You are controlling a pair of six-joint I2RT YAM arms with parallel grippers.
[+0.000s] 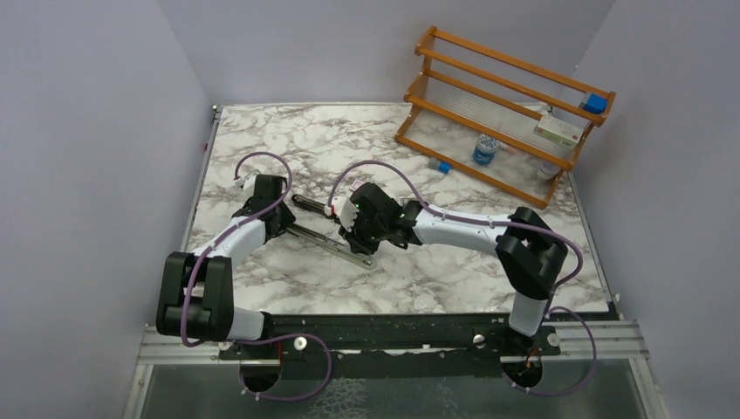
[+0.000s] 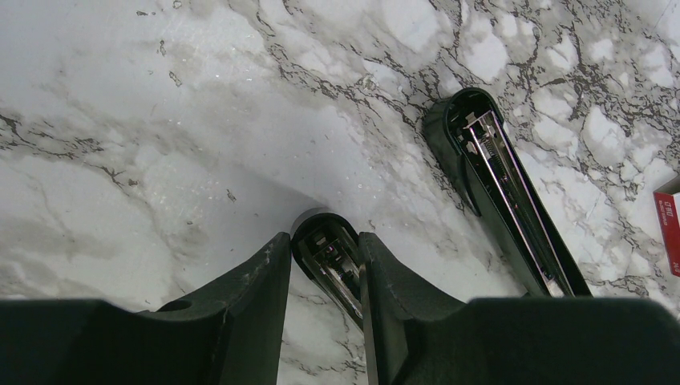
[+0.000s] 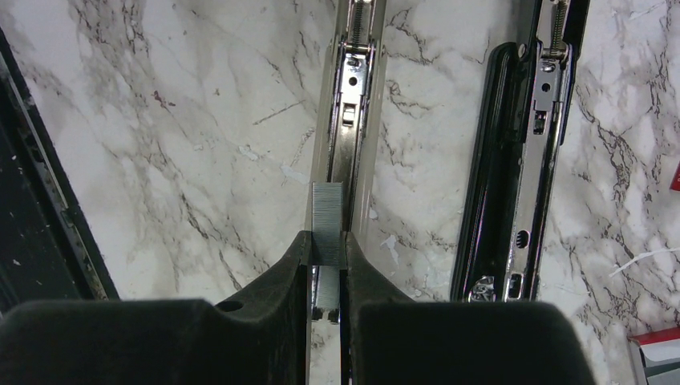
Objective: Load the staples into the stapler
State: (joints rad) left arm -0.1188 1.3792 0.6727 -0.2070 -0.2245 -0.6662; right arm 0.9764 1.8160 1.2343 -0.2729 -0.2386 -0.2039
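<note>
We see the stapler (image 1: 325,234) lying folded open on the marble table (image 1: 419,279), in front of the two arms and left of the table's middle. A second, black stapler lies open by its side.

The left claw (image 2: 323,241) is partly open round the rounded black end of one limb of the stapler. Both its fingers (image 2: 257,297) straddle that limb's sides, without clamping it yet. From this wrist the black stapler, with its spring and rail bared, lies just to the right on the marble, clear of the claw.

The right claw (image 3: 326,238) is almost closed and grasps the staples (image 3: 327,210), a short grey strip pinched between the two fingertips. The strip sticks out a little past the tips and lines up directly over the silver channel (image 3: 353,96), running the same way as it does. We cannot tell whether the strip already sits in the channel or hangs just above it. The black stapler lies alongside, to the right in this view, untouched by the claw.

A red box (image 2: 667,233) with white lettering peeps in at the right edge of the left wrist view, near the black stapler. At the far right corner of the table stands an orange wooden rack (image 1: 506,96), well apart from both claws.
</note>
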